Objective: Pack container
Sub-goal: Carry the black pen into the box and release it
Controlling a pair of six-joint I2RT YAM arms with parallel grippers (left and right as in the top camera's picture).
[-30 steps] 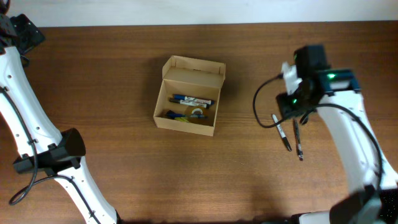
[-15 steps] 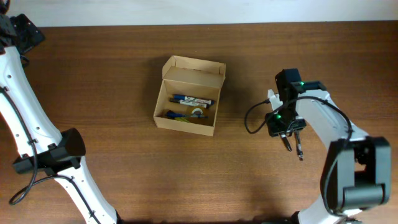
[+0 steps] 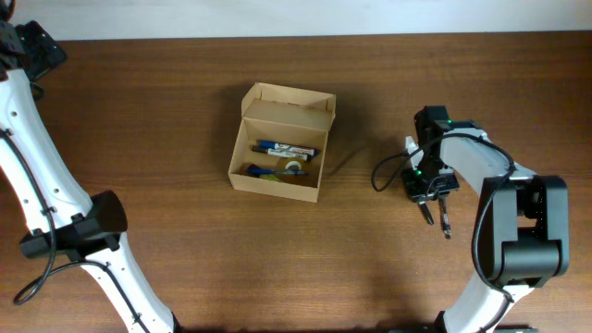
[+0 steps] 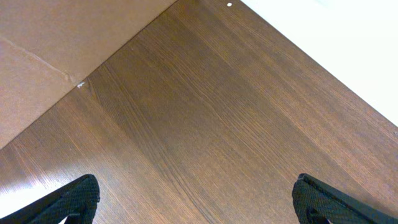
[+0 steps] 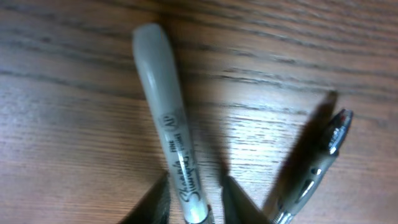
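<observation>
Since the right gripper [image 5: 198, 193] jaws pinch the Sharpie marker [image 5: 160, 106] near its middle, lift straight, sparing the pen [image 5: 314, 165] just beside it, then carry to the open cardboard box [image 3: 274, 189] mid-bench, well apart. Left gripper [image 4: 198, 202] jaws spread wide.

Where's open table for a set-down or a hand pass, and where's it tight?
Bare: wood between container and right gripper; wide strip left of the container up to the left arm; near-edge strip below the container. Crowded: right gripper over the marker, pen beside it.
</observation>
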